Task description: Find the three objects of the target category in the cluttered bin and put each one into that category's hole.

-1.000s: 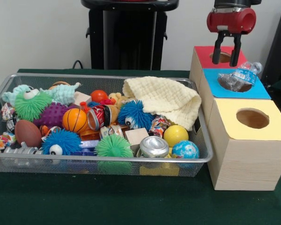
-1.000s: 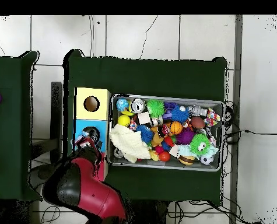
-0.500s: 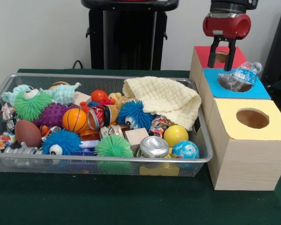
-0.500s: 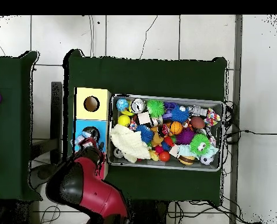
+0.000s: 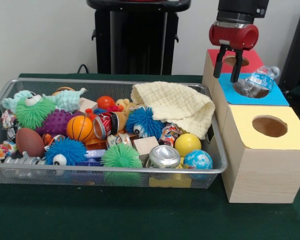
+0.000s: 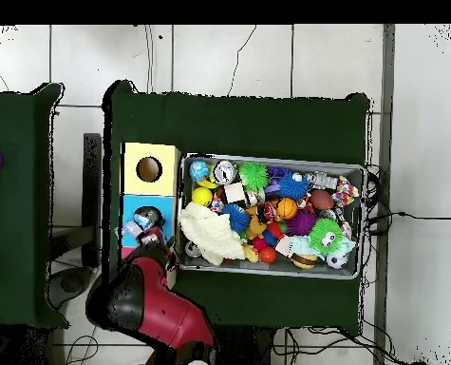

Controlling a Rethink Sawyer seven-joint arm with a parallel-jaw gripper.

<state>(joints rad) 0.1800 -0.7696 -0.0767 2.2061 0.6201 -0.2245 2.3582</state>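
Observation:
My gripper [image 5: 226, 77] hangs open and empty over the near-left part of the red-topped box [image 5: 255, 56], by its border with the blue-topped box [image 5: 277, 96]. A crushed clear plastic bottle [image 5: 257, 81] with a blue label lies across the blue box's hole, sticking out of it. The wire bin [image 5: 115, 170] to the left is full of toys, balls and cans. In the overhead view the gripper [image 6: 159, 238] is beside the bottle [image 6: 145, 220], at the bin's [image 6: 267, 158] corner.
A yellow-topped box [image 5: 270, 142] with an open hole stands nearest. In the bin lie a cream cloth [image 5: 175, 107], a red crushed can [image 5: 106, 124], a silver can [image 5: 165, 156], a yellow ball [image 5: 187, 144], fuzzy toys and a small basketball [image 5: 80, 128].
The gripper has moved from above the red box's hole leftward toward the bin and slightly lower, staying open. The bottle on the blue hole has not moved.

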